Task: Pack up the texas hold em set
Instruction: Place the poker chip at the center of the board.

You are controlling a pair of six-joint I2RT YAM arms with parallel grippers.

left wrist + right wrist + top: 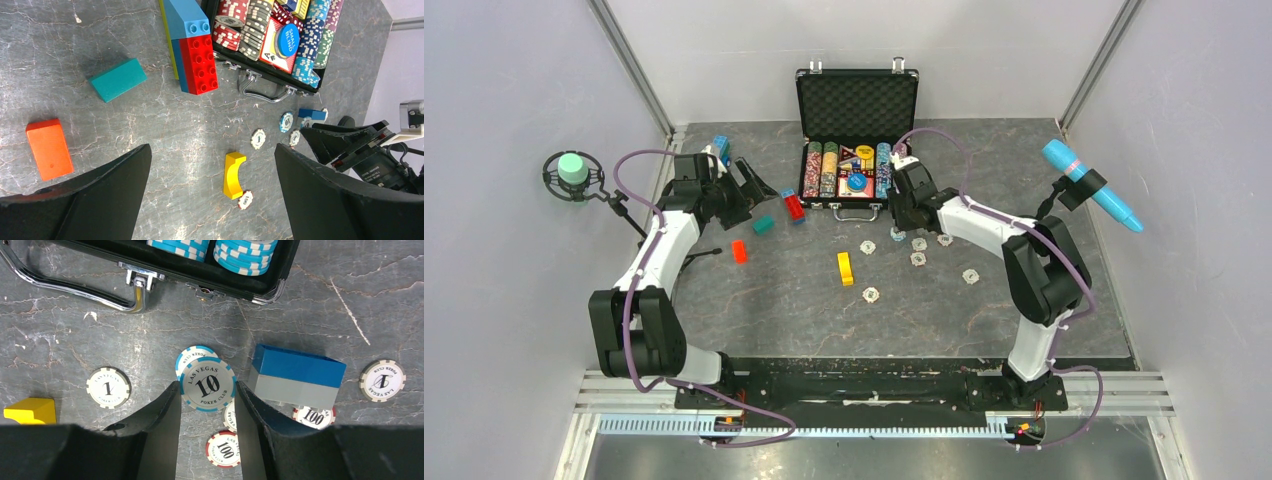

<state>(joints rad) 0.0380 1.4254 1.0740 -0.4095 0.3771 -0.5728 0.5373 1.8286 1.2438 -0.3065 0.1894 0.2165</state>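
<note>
Blue-and-white plastic fills the middle of the right wrist view: a chip (207, 384) printed "LAS VEGAS 10 POKER CLUB" sits clamped by its edges in the right hand (207, 390). It looks larger than the loose chips on the surface (90, 340), so it is judged lifted. The open black case (857, 100) lies just beyond the fingertips, its long axis running across the hand's line of reach, with the silver handle (75, 287) on the near wall. The blue-edged stacks (245, 252) stand at the case's near right corner, almost straight ahead, so the right arm is much the nearer. A second blue chip (192, 356) lies just behind the held one; others read "1" (108, 387) and "100" (223, 449). In the case a blue disc (288, 39) reads "SMALL BLIND". The left hand (212, 155) hangs spread wide, grasping nothing, near the toy bricks (197, 55) at the left
</note>
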